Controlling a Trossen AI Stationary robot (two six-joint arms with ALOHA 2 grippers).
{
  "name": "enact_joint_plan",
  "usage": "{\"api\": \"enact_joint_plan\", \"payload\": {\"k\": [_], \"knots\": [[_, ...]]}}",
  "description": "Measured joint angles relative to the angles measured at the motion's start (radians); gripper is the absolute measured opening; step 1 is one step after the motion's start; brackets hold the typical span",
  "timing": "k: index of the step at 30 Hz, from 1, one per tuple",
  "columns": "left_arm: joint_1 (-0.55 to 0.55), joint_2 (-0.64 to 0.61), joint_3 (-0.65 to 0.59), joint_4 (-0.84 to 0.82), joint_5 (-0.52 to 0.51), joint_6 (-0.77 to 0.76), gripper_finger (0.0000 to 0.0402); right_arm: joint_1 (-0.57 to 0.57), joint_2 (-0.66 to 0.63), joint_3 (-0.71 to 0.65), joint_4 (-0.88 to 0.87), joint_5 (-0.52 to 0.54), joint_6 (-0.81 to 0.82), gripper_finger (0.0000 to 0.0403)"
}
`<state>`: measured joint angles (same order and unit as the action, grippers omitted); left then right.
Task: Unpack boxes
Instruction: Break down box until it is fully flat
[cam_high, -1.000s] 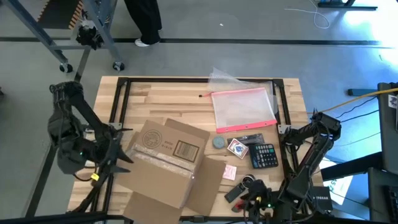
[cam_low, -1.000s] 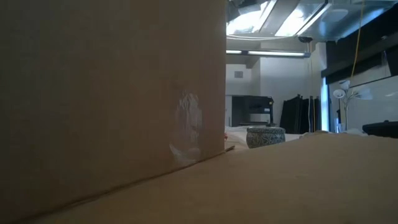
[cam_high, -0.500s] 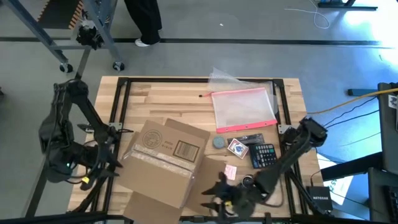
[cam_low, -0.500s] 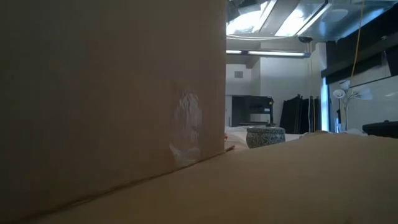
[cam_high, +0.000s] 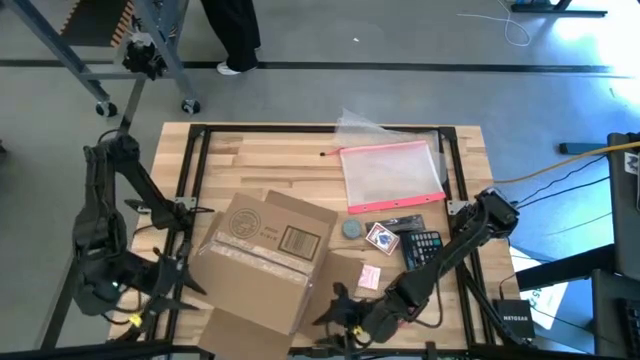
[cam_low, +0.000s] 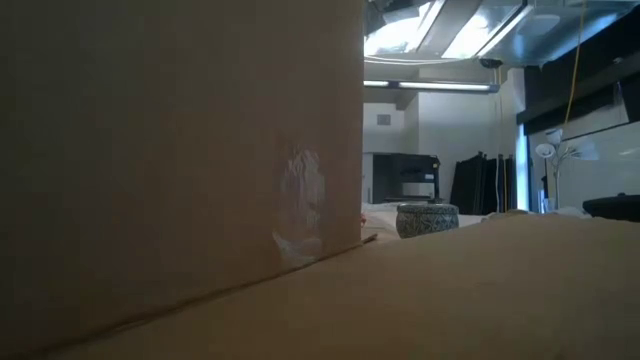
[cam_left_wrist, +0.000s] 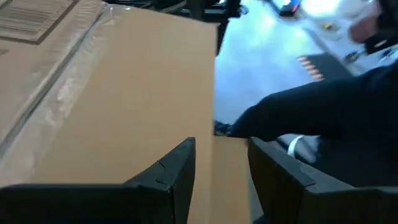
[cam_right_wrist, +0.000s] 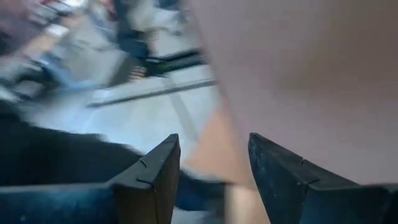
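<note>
Swinging in and up since the earlier frame, right claw (cam_high: 335, 315) is now sitting at the near flap of the cardboard box (cam_high: 265, 262), which is lying unmoved on the worktop (cam_high: 260, 160) front-left. Left claw (cam_high: 165, 290) is dropping back beside the box's left side. Both claws are standing part open, gripping nothing.

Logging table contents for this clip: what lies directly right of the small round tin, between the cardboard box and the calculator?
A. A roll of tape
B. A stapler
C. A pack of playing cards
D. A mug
C: in the high view, a pack of playing cards lies between the round tin and the calculator.
</note>
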<state>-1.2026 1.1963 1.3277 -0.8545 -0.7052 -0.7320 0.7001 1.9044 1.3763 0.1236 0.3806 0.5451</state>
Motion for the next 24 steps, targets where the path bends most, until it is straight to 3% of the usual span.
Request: {"api": "enact_joint_plan", "payload": {"k": [7,15,24], "knots": [[0.099,0.071,0.0,-0.029,-0.001,0.047,0.014,-0.08,0.013,0.0,-0.049,0.133,-0.049,0.0183],[0.204,0.093,0.006,-0.257,-0.057,-0.074,0.014,-0.187,0.007,0.0,-0.183,0.257,-0.057,0.0183],[0.329,0.063,0.002,-0.464,-0.163,-0.082,0.014,-0.307,0.008,-0.001,-0.316,0.366,-0.058,0.0183]]}}
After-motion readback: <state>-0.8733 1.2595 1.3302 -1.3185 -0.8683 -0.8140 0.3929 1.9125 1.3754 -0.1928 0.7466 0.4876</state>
